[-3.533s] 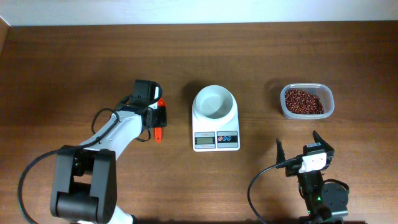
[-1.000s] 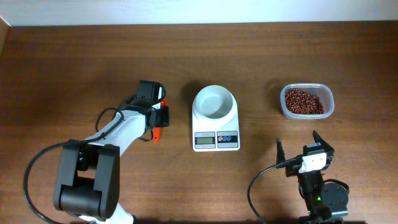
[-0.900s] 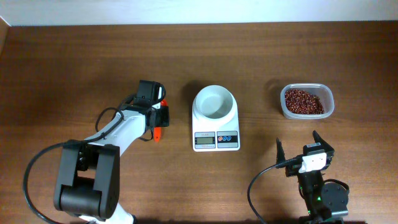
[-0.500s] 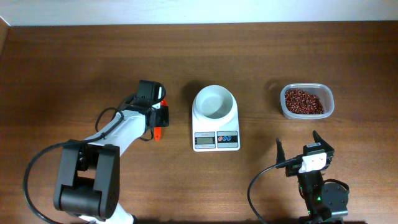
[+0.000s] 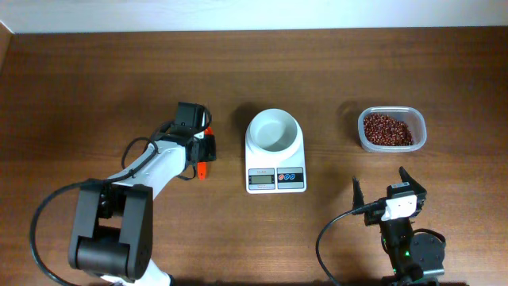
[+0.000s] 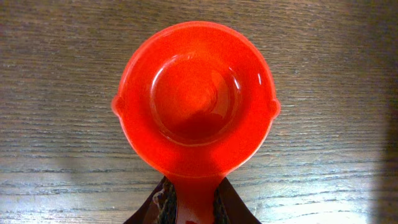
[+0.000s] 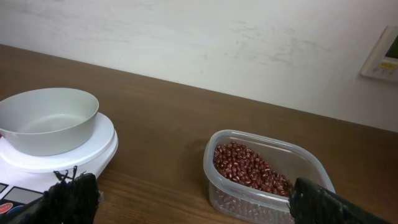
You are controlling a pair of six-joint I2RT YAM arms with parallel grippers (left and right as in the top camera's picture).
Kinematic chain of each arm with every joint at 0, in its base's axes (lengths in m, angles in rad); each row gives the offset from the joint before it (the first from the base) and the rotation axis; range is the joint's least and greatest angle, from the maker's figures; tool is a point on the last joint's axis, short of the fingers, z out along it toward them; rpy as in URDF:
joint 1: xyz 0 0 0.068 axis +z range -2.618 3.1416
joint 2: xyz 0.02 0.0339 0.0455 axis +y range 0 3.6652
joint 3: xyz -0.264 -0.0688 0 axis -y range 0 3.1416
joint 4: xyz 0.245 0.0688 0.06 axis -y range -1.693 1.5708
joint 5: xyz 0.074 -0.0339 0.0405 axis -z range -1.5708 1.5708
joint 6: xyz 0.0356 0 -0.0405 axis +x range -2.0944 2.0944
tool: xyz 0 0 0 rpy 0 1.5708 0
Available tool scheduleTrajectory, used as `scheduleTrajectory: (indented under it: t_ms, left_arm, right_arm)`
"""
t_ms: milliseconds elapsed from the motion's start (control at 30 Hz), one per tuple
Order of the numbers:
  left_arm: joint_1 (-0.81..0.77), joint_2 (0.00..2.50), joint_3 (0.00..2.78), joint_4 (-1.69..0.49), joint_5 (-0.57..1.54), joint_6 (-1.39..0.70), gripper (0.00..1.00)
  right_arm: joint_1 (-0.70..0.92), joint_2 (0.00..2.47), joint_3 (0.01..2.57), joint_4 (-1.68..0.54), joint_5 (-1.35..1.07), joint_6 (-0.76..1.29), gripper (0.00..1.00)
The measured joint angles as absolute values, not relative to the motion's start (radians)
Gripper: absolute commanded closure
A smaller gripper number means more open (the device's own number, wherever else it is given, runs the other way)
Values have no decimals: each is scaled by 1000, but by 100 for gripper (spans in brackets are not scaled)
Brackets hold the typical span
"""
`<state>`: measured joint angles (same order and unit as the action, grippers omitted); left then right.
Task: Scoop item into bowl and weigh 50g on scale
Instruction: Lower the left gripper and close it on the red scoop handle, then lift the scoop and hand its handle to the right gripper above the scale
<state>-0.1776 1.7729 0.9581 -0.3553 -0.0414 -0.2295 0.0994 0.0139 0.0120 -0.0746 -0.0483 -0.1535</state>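
Left wrist: left gripper [image 6: 191, 205] pinches scoop [image 6: 196, 99] handle, right gripper [image 5: 382, 187] gapes empty; I'd lift level toward beans [image 5: 387, 129] at three o'clock.

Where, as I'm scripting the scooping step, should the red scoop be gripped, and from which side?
By its narrow handle, from the handle end, opposite the cup. The red scoop lies cup-up on the table, and its round cup looks too wide to pinch. The left end effector flanks the handle.
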Motion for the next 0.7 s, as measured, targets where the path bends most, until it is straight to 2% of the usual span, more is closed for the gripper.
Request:
scheduleTrajectory:
  t_ms: [200, 300, 433, 567, 700]
  left_arm:
    - [-178, 1677, 953, -377, 44, -353, 100]
    - [-172, 1618, 953, -377, 165, -469, 100]
    - [-57, 1583, 953, -377, 445, -620, 100]
    - [110, 1580, 952, -378, 808, -902, 100]
    - [117, 1580, 952, -377, 959, -1050, 100]
  right_arm:
    - [99, 14, 12, -75, -48, -154, 1]
    - [99, 14, 12, -75, -48, -154, 1]
    - [99, 14, 12, -74, -42, -172, 1]
    - [99, 14, 12, -64, -27, -217, 1]
    - [99, 15, 10, 75, -253, -217, 1]
